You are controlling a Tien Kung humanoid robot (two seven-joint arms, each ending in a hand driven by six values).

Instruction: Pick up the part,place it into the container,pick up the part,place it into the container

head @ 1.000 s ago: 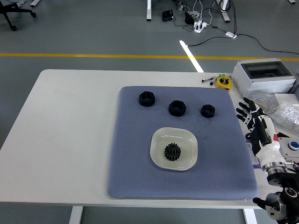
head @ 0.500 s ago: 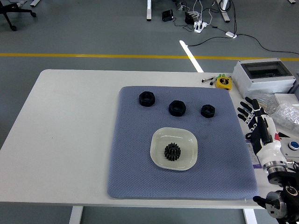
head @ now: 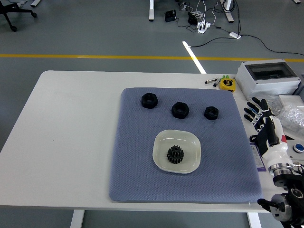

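Head view: a black gear lies flat in the white dish, axis upright, teeth pointing outward all round. Three black nuts sit in a row on the blue mat beyond the dish. Right robot hand hovers over the desk beside the mat's right edge, fingers spread, empty.

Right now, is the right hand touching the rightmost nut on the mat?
Apart. The head view shows the right hand off the mat's right edge, fingers spread, with bare blue mat between it and the rightmost nut.
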